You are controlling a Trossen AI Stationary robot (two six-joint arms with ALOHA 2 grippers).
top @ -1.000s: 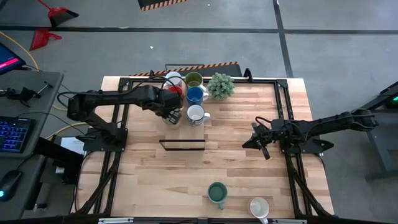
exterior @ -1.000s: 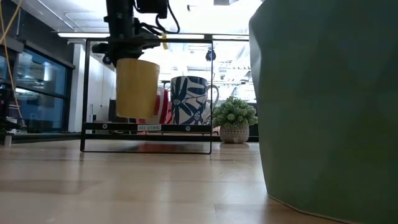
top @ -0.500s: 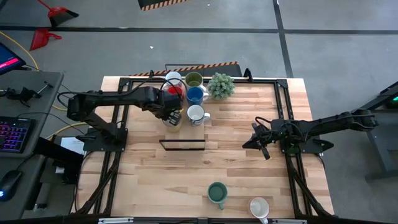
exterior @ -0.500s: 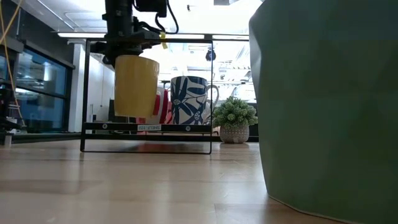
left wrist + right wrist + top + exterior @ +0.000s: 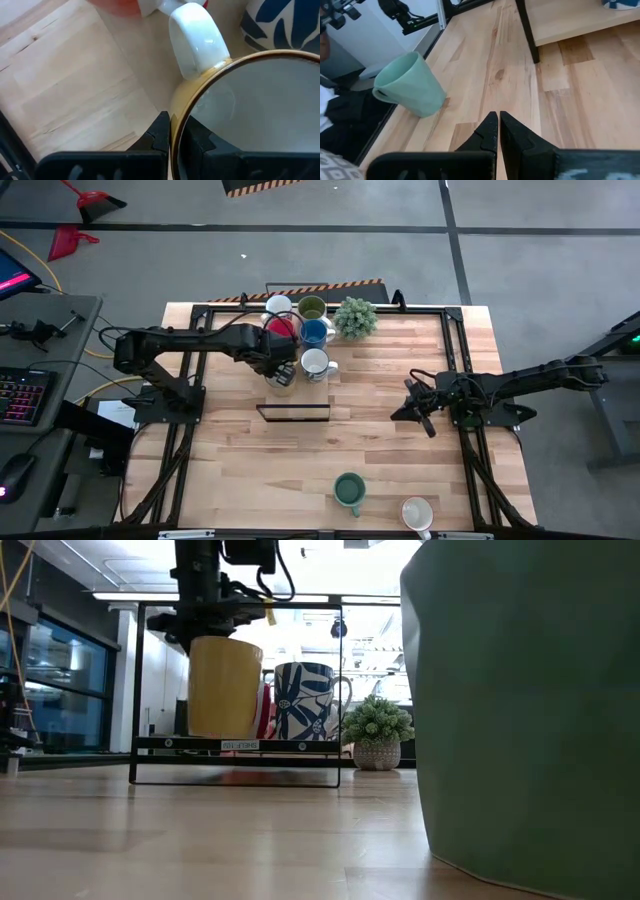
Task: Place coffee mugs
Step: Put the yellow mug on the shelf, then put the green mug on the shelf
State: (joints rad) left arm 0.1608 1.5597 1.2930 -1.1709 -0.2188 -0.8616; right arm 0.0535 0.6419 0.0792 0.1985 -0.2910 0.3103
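The wooden surface (image 5: 390, 440) carries a low black rack (image 5: 235, 745) whose white label cannot be read. The left pincer (image 5: 280, 368) is clamped on the rim of a yellow mug (image 5: 224, 686), one finger (image 5: 161, 131) outside the wall and one inside, holding it upright with its base just at the rack's front rail, beside the white mug with blue leaf print (image 5: 303, 700). The right pincer (image 5: 412, 402) rests at the surface's right side with its fingers pressed together, holding nothing.

Eight mugs show from above: the yellow one, a red (image 5: 281, 326), a blue (image 5: 314, 332), an olive green (image 5: 312, 307), two white (image 5: 278, 305) at the rack, a teal (image 5: 349, 490) and a further white mug (image 5: 417, 513) near the front edge. One small potted plant (image 5: 355, 317) stands beside the blue mug.
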